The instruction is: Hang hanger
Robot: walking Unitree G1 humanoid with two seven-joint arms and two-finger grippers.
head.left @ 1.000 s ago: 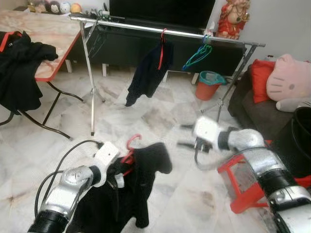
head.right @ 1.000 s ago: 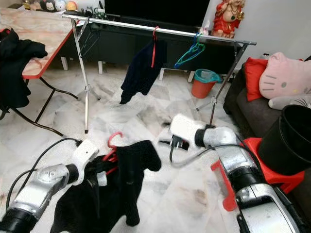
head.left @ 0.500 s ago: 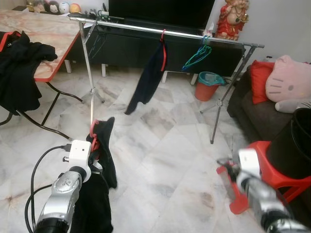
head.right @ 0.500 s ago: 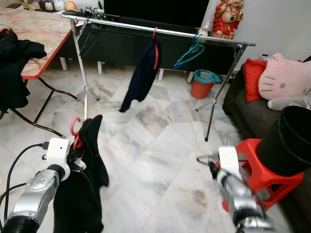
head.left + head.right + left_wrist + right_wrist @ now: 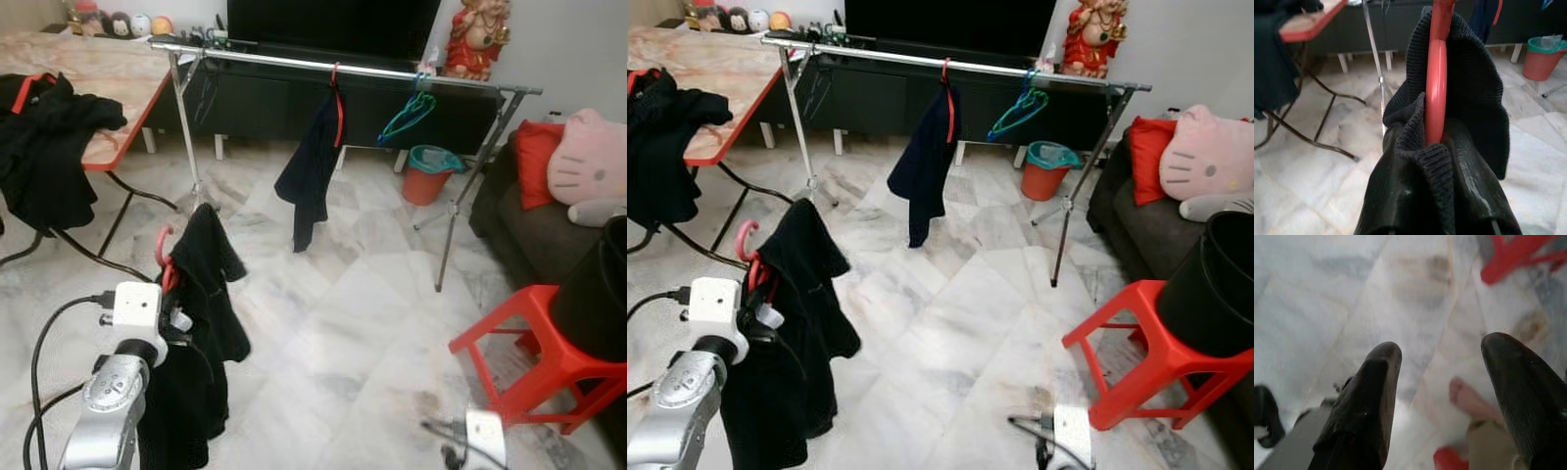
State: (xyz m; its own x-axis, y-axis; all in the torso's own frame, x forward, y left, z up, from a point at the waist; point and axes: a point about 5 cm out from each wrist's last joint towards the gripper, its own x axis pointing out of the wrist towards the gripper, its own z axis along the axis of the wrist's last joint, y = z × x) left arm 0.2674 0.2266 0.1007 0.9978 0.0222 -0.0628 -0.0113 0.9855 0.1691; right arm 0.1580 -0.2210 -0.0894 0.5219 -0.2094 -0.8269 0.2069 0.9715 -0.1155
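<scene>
Hanger (image 5: 1437, 93), red, upright, hook up, black garment (image 5: 208, 284) draped on it; left gripper (image 5: 1436, 147) clamps it. Right gripper (image 5: 1442, 382) spread, empty, over floor.

1. The left arm (image 5: 108, 406) was silver, ringed with a black band, and ended in a white boxy wrist block.
2. A black cable (image 5: 44, 338) looped from that block.
3. The right gripper (image 5: 1447, 396) had two glossy black, tapered fingers (image 5: 1364, 396).
</scene>
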